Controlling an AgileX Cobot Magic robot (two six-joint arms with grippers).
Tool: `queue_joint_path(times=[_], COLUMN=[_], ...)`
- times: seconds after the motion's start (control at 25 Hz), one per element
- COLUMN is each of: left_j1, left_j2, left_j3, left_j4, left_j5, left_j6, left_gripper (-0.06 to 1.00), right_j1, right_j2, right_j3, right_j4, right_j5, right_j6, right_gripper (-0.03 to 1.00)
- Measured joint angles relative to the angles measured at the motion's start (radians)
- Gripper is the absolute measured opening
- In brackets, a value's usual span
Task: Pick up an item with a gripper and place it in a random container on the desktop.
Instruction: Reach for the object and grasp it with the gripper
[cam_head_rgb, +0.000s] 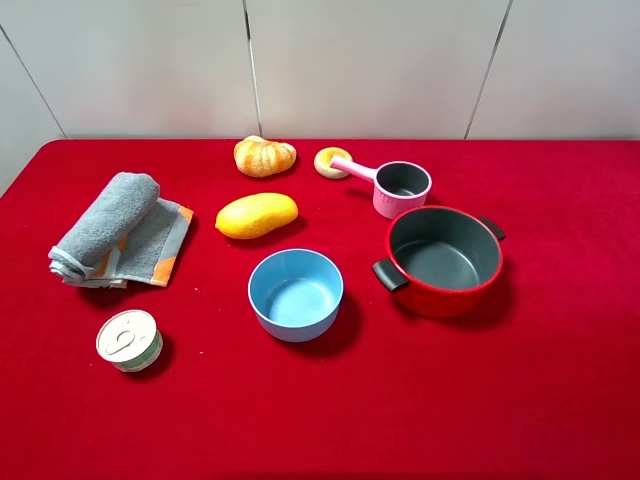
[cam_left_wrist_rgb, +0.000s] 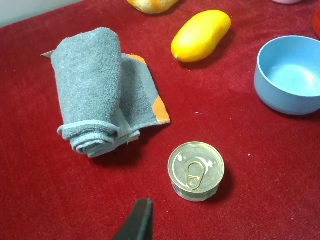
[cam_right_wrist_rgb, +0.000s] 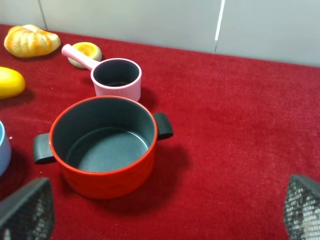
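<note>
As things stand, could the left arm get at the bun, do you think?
Probably yes. The bun lies uncovered on the desktop, touching nothing. The mango lies nearer the front, apart from it, so coming down from above should clear it.

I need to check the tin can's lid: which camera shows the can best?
The left wrist view: the tin can sits close and whole, its pull-tab clear. The exterior high view shows it small; the right wrist view does not show it.
</note>
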Motion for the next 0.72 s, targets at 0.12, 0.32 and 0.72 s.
queue_joint_path(times=[0.12,0.32,0.72], left_j1=[0.000,0.000,0.000], left_j2=[0.000,0.000,0.000], left_j3=[0.000,0.000,0.000], left_j4=[0.000,0.000,0.000], left_j5=[0.000,0.000,0.000], left_j6=[0.000,0.000,0.000], left_gripper=[0.95,0.95,0.95], right_j1=[0.000,0.000,0.000], right_j2=[0.000,0.000,0.000], right_j3=[0.000,0.000,0.000], right_j4=[0.000,0.000,0.000], right_j5=[0.000,0.000,0.000], right_j6=[0.000,0.000,0.000], right_gripper=[0.69,0.69,0.69])
